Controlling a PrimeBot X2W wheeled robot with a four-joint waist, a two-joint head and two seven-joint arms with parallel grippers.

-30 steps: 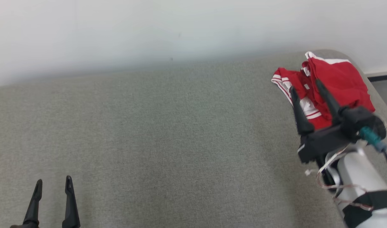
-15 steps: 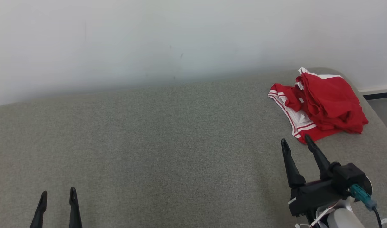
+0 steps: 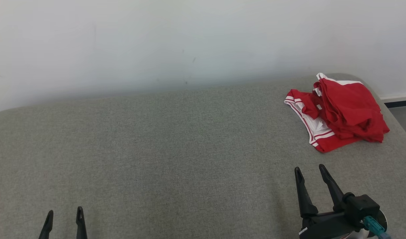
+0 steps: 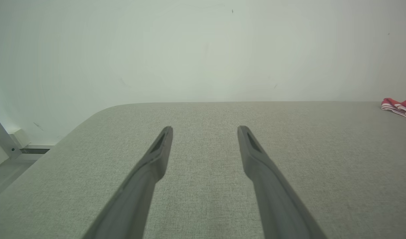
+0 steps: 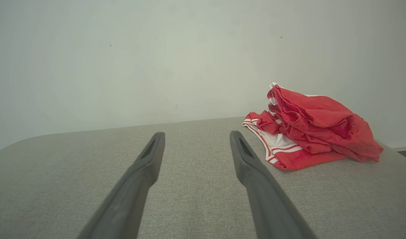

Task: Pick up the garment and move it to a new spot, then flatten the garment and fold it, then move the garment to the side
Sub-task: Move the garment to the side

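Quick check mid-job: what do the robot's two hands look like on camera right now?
The left hand and the right hand each have two long, dark, tapering fingers with a recess near the tip. The right hand's black, blocky base carries a teal plug.

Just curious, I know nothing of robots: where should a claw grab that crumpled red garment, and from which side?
Likely the raised bunch of folds atop the red garment, right claw from above: the cloth humps there, while its striped edge lies flat on the padded surface.
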